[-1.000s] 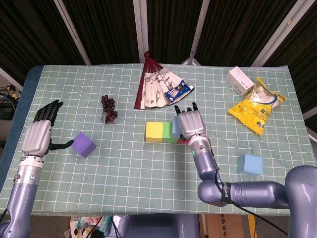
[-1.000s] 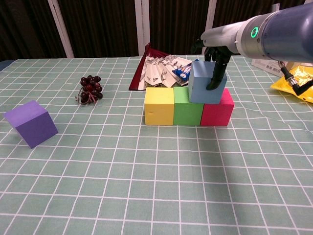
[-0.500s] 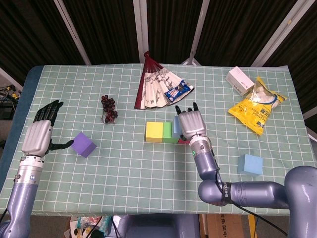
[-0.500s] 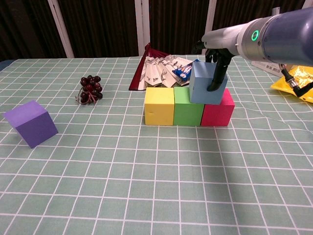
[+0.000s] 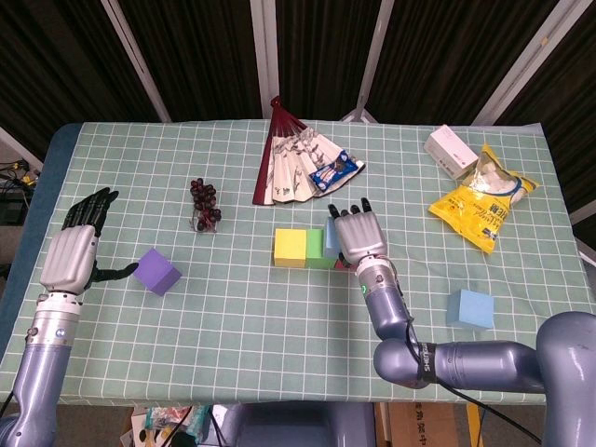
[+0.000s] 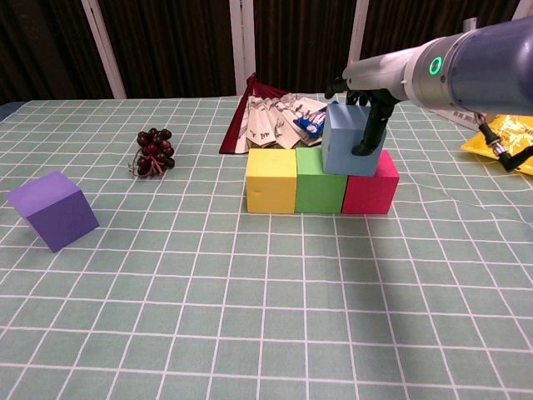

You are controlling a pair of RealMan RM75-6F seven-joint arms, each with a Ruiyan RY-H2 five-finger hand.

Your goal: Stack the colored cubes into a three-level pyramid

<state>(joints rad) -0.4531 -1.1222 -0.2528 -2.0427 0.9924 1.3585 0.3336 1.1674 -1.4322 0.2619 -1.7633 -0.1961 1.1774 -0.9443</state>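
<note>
Chest view: right hand [image 6: 366,117] gripping blue cube [image 6: 347,139] atop green cube [image 6: 320,180] and red cube [image 6: 370,184]; purple cube [image 5: 157,271] far left of row.

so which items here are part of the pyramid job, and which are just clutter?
Job: yellow cube, green cube, red cube, light blue cube under the right hand, spare blue cube, purple cube.

Clutter: grapes, fan, yellow snack bag, white box.
</note>
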